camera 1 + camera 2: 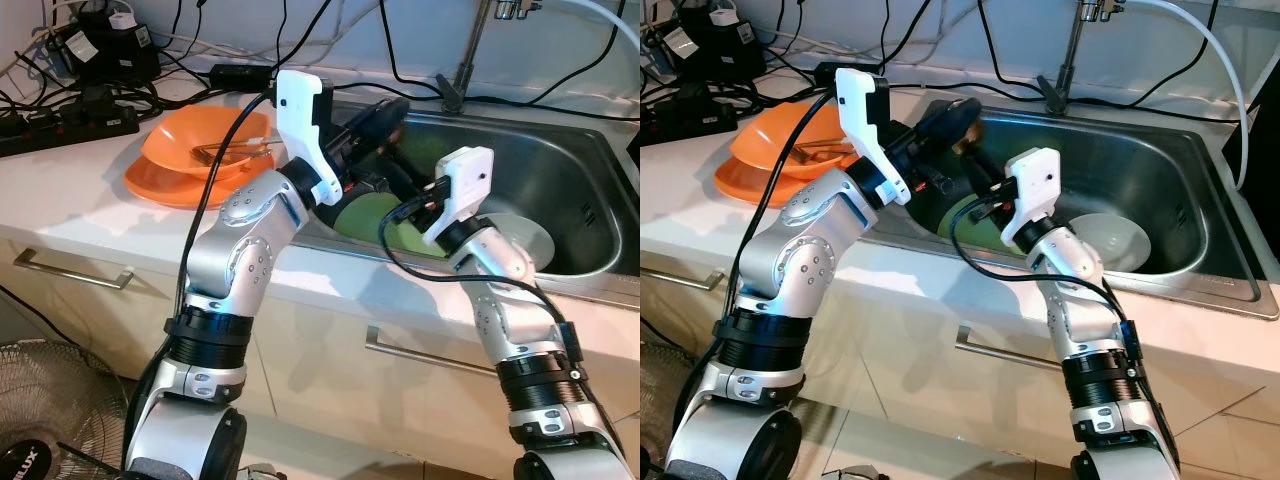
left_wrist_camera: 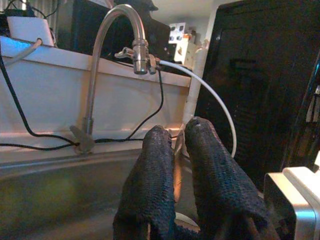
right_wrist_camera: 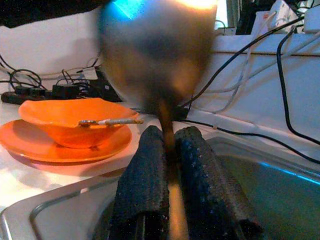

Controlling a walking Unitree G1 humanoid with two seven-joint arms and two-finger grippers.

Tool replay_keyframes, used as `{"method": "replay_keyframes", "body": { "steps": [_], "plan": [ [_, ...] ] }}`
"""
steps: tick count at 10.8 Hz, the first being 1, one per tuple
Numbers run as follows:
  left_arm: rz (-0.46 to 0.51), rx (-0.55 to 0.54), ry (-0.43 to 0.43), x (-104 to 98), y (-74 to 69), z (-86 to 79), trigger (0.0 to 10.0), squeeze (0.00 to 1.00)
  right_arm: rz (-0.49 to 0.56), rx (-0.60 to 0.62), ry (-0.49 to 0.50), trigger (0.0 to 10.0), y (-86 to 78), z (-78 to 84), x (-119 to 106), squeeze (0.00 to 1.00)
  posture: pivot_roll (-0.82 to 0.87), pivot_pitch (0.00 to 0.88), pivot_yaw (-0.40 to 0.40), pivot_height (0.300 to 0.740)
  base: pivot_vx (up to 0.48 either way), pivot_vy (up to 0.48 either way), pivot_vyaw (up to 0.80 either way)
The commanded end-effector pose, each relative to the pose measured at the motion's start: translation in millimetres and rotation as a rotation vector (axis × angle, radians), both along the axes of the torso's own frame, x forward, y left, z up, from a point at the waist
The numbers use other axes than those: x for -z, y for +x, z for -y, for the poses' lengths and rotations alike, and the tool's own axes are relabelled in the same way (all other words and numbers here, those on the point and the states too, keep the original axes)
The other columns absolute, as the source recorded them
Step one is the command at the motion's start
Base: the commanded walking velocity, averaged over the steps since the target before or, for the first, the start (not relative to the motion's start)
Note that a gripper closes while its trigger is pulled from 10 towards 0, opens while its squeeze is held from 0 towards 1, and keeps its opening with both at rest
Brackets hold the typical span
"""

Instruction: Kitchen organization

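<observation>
Both arms are reaching over the front rim of the steel sink, which serves here as the landmark. The left gripper is hanging above the sink's left half, its two black fingers pressed close together with the bowl of a spoon, seen edge-on, showing in the narrow slit between them. The right gripper is sitting just beside it over the sink's middle, its fingers clenched on a slim stem that is rising to a blurred, shiny spoon bowl; whether both grippers are pinching the same spoon cannot be told. Inside the sink, a green plate is lying under the arms near the front left, and a white bowl is resting toward the sink's right part. The faucet is standing at the back edge of the sink. To the left of the sink, on the white counter, an orange bowl is sitting on an orange plate with a piece of cutlery lying across its rim
</observation>
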State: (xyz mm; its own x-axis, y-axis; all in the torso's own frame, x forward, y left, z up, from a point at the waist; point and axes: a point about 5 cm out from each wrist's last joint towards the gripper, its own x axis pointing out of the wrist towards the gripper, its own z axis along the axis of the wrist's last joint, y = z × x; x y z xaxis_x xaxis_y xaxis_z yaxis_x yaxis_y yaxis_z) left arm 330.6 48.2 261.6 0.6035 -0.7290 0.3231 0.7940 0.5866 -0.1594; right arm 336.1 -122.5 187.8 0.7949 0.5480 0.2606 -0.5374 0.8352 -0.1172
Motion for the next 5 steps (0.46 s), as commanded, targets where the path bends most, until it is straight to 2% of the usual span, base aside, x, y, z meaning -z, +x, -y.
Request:
{"method": "replay_keyframes", "body": {
  "steps": [1,5],
  "plan": [
    [0.014,0.013,-0.007,-4.1,-2.0,0.2,10.0,1.0,0.022,0.003,0.0,0.0,1.9,-0.4,-5.0,0.0,0.09,0.0,0.032,0.74,0.0,0.0,0.0],
    [0.014,0.01,-0.017,-5.4,-2.4,-0.4,10.0,1.0,0.021,0.021,0.007,0.0,3.3,0.5,-3.8,0.0,0.09,0.0,0.031,0.74,0.0,0.0,0.0]
  ]
}}
